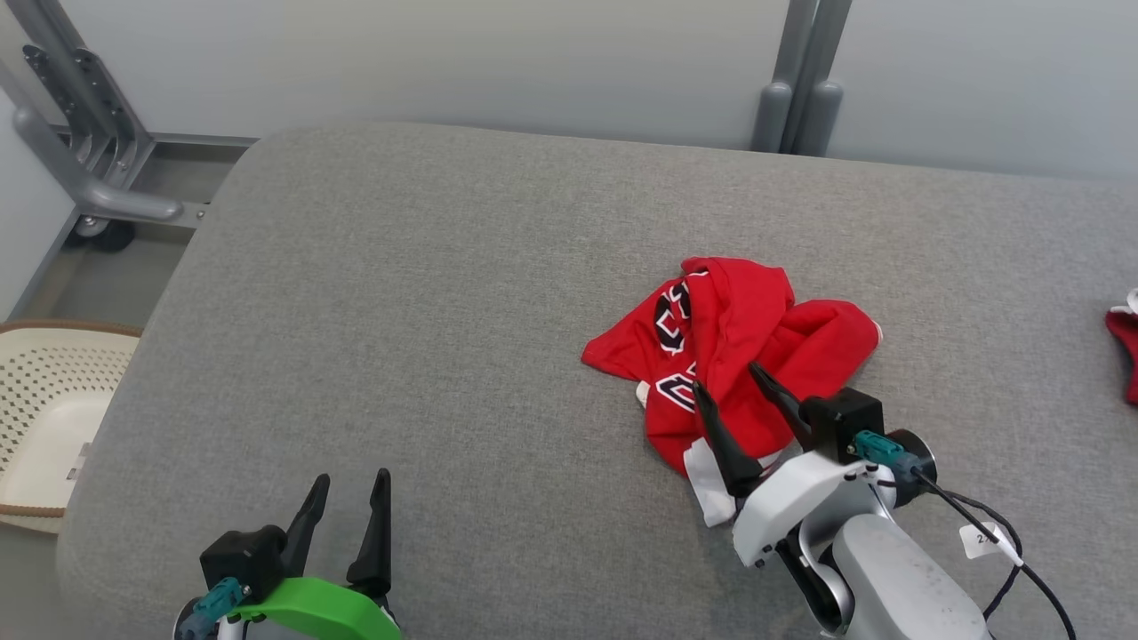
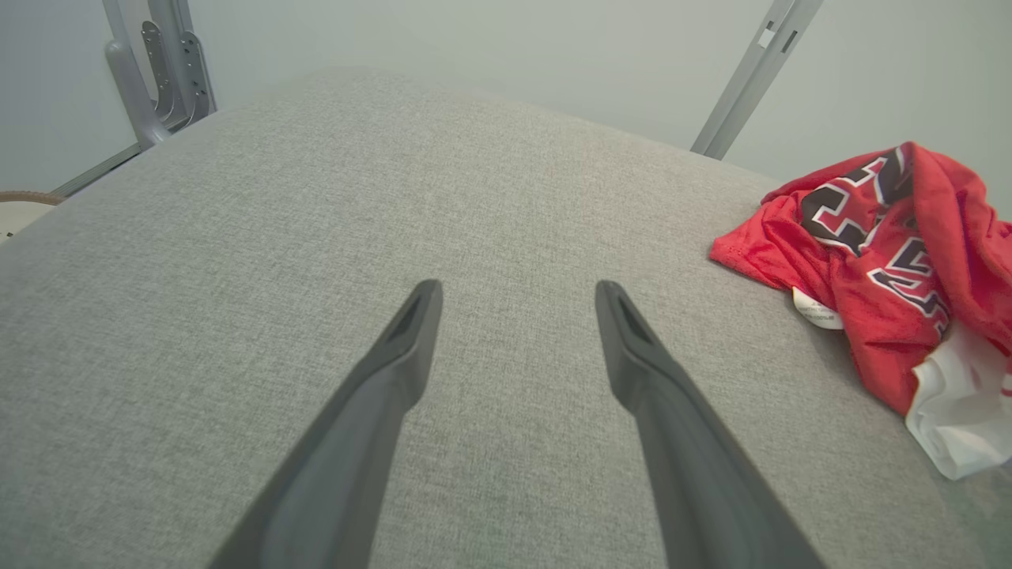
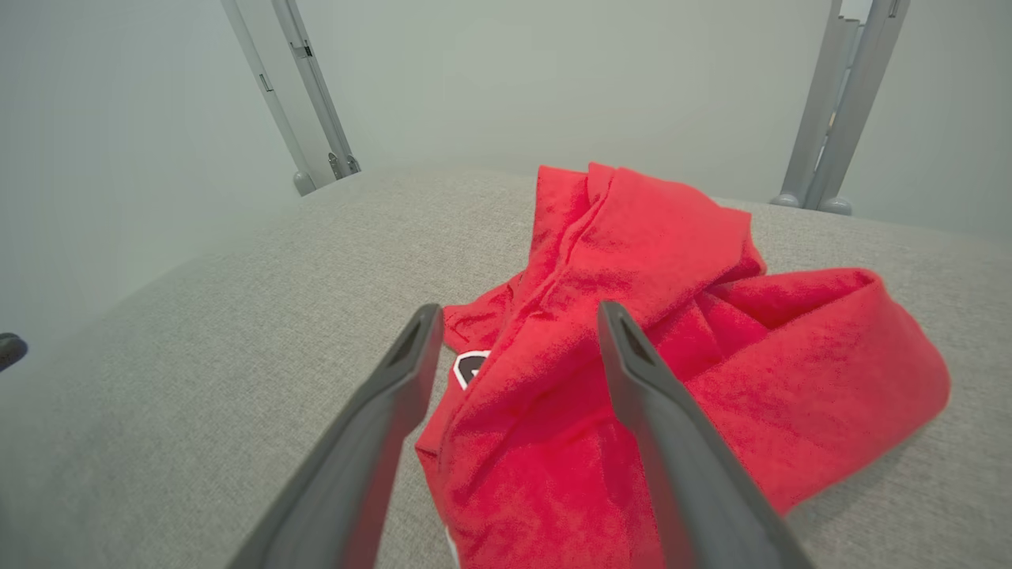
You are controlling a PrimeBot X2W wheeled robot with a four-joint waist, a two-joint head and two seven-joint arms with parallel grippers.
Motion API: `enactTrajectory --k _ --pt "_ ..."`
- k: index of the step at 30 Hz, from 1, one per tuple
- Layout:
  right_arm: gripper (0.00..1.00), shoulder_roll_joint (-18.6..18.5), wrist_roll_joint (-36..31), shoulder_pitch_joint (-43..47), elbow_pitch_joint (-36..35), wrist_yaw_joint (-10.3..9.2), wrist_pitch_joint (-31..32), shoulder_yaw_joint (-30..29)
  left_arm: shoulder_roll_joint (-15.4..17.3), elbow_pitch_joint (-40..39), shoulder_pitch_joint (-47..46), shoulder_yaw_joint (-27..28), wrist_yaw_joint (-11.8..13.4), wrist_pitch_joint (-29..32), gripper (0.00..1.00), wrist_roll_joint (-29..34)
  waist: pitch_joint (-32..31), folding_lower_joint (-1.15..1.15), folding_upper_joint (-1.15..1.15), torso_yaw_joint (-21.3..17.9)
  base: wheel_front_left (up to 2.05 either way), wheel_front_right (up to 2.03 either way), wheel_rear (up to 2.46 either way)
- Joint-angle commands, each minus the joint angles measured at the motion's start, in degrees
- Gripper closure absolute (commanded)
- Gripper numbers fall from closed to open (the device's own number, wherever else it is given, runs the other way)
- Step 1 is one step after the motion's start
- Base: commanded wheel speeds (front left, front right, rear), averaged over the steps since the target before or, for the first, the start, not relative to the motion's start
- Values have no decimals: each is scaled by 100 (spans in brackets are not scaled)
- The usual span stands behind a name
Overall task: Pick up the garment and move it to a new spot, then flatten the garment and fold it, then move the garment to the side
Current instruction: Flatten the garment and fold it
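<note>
The garment is a red jersey with dark and white lettering and a white hem, crumpled in a heap right of the middle of the grey cushioned surface. My right gripper hangs open over the heap's near edge, its fingers spread above a raised red fold without touching cloth that I can see. My left gripper stands open near the front left edge, with bare grey fabric between its fingers. In the left wrist view the garment lies far to the right.
A cream perforated basket stands on the floor off the left edge. Grey metal frame legs rise at the back left and back right. Another red cloth peeks in at the right edge.
</note>
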Motion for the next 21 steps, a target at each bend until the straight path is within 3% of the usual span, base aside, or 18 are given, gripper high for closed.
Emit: enactTrajectory --k 1,10,11,12,13,21 --pt "0 -23 -2 -56 177 -7 -15 -1 39 35 -12 -11 -19 5 0 -54 10 0 0 160 0 0 0" --pt "0 -23 40 -193 732 -7 -15 41 30 77 72 -9 -19 5 0 -102 -45 0 0 221 0 0 0" --pt "16 -23 27 -211 786 -7 -15 31 23 97 75 -49 -19 5 0 -126 -47 0 0 215 0 0 0" --pt "62 -22 2 -223 821 -7 -15 16 22 105 65 -65 -19 5 0 -139 -45 0 0 207 0 0 0" --pt "100 -21 -11 -236 853 -7 -15 14 21 112 52 -89 -19 5 0 -160 -40 0 0 197 0 0 0" --pt "100 -27 205 -289 395 -8 -15 -269 30 85 109 -138 -19 5 0 -173 -138 0 0 42 0 0 0"
